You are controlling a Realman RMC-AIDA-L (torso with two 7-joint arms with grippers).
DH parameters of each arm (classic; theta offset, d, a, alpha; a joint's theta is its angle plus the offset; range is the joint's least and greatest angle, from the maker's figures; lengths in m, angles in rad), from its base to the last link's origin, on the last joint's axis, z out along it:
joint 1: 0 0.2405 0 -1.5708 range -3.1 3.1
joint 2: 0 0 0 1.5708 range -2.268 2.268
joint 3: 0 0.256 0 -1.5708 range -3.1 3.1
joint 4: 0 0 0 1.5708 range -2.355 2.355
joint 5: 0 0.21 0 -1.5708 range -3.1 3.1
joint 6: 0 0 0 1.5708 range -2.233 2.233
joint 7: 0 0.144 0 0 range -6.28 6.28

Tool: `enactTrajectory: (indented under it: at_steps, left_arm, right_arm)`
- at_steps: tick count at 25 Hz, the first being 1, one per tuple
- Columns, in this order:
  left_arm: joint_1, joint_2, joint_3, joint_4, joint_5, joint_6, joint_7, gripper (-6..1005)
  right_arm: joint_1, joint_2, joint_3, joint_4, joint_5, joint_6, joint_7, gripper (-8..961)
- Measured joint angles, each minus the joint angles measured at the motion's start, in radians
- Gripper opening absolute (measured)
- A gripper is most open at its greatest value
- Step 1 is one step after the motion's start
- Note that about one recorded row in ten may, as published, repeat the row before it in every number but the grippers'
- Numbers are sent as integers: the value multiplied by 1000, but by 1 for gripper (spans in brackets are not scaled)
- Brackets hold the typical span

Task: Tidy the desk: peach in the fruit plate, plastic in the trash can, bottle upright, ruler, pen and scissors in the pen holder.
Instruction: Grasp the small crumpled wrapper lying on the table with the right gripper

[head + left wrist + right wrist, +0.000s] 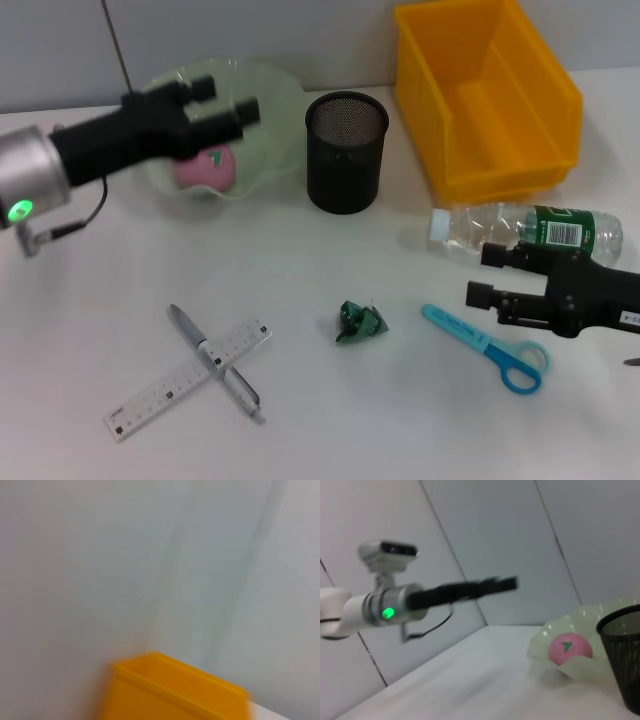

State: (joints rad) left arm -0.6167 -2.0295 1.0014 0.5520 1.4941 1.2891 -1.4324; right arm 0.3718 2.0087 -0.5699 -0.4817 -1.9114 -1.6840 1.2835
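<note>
The pink peach (206,168) lies in the pale green, wavy-rimmed fruit plate (268,100), with the black left gripper (228,103) above it, jaws apart and empty. The black right gripper (487,276), jaws open, sits just beside the clear plastic bottle (525,231), which lies on its side with its white cap toward the black mesh pen holder (345,152). The bottle seems next: probably best to grasp mid-body, then tip it upright.

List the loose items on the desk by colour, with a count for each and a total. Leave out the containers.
Pink: 1 - peach, in the fruit plate
Green: 1 - crumpled plastic
Blue: 1 - scissors
Clear: 2 - bottle, lying down; ruler
Silver: 1 - pen, crossed with the ruler
Total: 6
</note>
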Motion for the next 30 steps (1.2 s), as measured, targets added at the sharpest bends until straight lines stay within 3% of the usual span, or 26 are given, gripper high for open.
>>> enactTrajectory:
  at_steps: [5,9,17,26,27,30]
  left_arm:
    - [47,16,0,2,100,197,-14,812]
    - [80,16,0,-1,169,283,40,811]
    - [110,12,-10,-7,179,291,96,809]
    - [116,11,-5,-7,183,282,96,807]
    - [117,10,-2,-7,195,276,96,807]
    - [117,9,-3,-6,211,273,96,806]
  right_arm:
    - [2,-9,34,-13,0,-37,32,791]
    - [15,-14,38,-96,-5,-92,116,791]
    - [104,-25,-78,-479,-88,-202,465,791]
    - [250,-49,-226,-573,-230,-192,597,791]
    - [297,-48,-270,-574,-296,-179,605,791]
    - [338,-34,-301,-572,-358,-159,605,791]
